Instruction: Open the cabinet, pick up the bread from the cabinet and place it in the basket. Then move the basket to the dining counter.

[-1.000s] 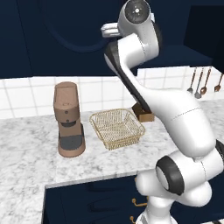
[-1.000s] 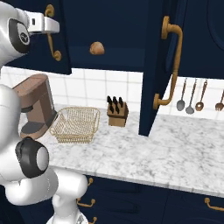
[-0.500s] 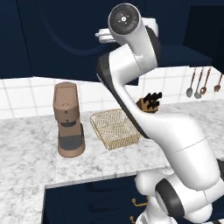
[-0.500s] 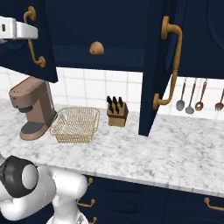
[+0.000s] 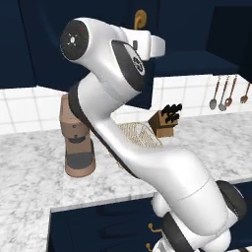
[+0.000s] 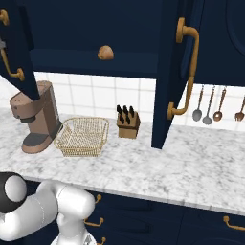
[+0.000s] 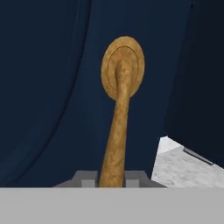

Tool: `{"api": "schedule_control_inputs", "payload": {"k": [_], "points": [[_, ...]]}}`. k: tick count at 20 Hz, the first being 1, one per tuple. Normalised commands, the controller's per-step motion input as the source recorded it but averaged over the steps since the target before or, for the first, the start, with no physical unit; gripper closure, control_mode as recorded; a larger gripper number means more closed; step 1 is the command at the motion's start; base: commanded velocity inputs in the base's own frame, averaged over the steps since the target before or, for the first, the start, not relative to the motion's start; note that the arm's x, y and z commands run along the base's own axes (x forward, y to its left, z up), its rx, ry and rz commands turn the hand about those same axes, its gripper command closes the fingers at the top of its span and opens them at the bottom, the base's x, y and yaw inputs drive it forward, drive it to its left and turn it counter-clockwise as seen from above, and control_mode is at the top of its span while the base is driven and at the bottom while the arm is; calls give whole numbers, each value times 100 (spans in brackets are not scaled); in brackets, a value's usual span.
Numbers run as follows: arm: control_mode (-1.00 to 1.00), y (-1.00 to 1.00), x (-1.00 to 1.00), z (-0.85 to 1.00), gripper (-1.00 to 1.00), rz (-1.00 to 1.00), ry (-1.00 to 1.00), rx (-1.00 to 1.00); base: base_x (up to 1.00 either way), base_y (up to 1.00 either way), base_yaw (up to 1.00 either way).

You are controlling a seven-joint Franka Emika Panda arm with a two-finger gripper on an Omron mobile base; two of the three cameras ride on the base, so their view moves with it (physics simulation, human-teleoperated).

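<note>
Both doors of the navy cabinet (image 6: 178, 72) stand open. The bread (image 6: 105, 52), a small round brown roll, sits on the shelf inside. My gripper (image 7: 111, 179) is shut on the curved brass handle (image 7: 119, 118) of the left door (image 6: 15, 48), with one finger on each side of the bar. That handle's top (image 5: 140, 18) pokes up behind my hand in the left base view. The golden wire basket (image 6: 82, 136) sits with nothing in it on the marble counter (image 6: 191, 162), below the bread and a little to its left. The dining counter is out of view.
A brown coffee machine (image 6: 36, 117) stands left of the basket and a knife block (image 6: 128, 122) right of it. Utensils (image 6: 210, 103) hang on the tiled wall at the right. The right door's edge juts out over the counter. Navy drawers with brass pulls (image 6: 93, 221) run below.
The left door has swung further open, its handle moving left in the right base view. My arm has moved with it, and the jaws have closed on the handle.
</note>
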Motion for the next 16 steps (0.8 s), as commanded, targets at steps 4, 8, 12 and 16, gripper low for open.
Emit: {"api": "schedule_control_inputs", "payload": {"k": [4,8,12,16], "points": [[-100,54,-80,0,100,-21,0,-4,0,0,0],[-100,41,-71,0,100,-17,0,-1,0,0,0],[-100,13,-38,0,-100,-12,0,0,0,0,0],[-100,-7,-36,-3,-100,-2,0,0,0,0,0]]}}
